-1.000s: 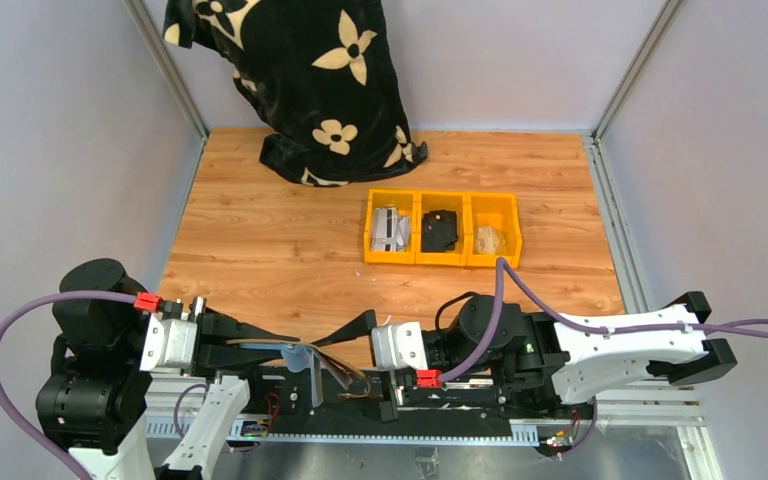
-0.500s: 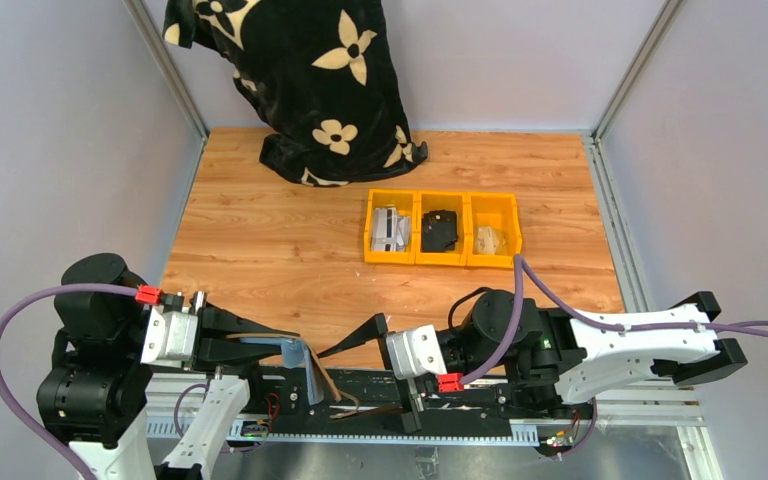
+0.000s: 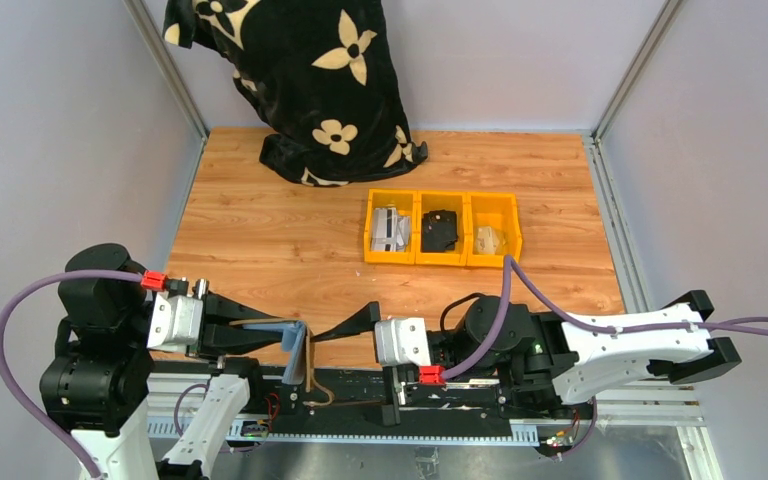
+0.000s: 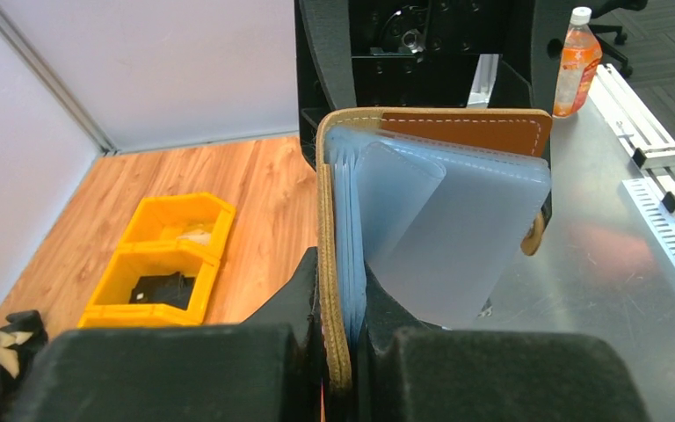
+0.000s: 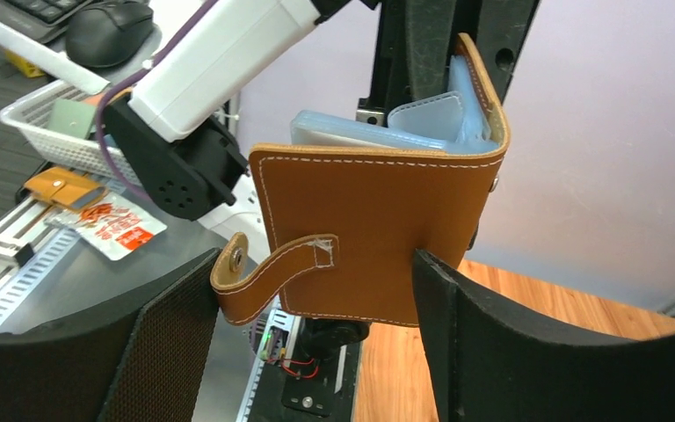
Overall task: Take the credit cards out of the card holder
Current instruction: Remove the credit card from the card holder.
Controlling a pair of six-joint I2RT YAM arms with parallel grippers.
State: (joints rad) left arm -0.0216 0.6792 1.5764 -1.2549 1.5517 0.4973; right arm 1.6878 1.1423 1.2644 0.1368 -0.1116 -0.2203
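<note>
**A:** Which step was in hand?

**B:** Getting at the sleeves, I'd judge, with no card drawn so far. The left gripper [image 4: 338,308] was pinched hard on the holder [image 4: 457,132] by one cover. It held it upright in the air over the near edge of the table [image 3: 260,230], between the arms and well apart from the bins [image 3: 443,262]

**A:** And the right gripper [image 5: 316,272]?

**B:** Spread wide, a finger either side of the other cover, with the tab [image 5: 272,264] dangling between. One finger overlapped that cover's edge in the wrist view, but I couldn't tell whether it touched

**A:** Where were the cards?

**B:** I couldn't pick one out. The pale sleeves [image 4: 457,229] were fanned open, and a card inside would look much like its sleeve

**A:** What did the next move call for?

**B:** In my view, the right gripper had to come round to the sleeve side and narrow onto one card's edge alone. Then it had to draw straight out of the sleeve mouth against the left's firm hold. The risk was nipping the sleeve too

**A:** And the arms?

**B:** Both were held high along the near edge, fingers pointing towards each other
</note>
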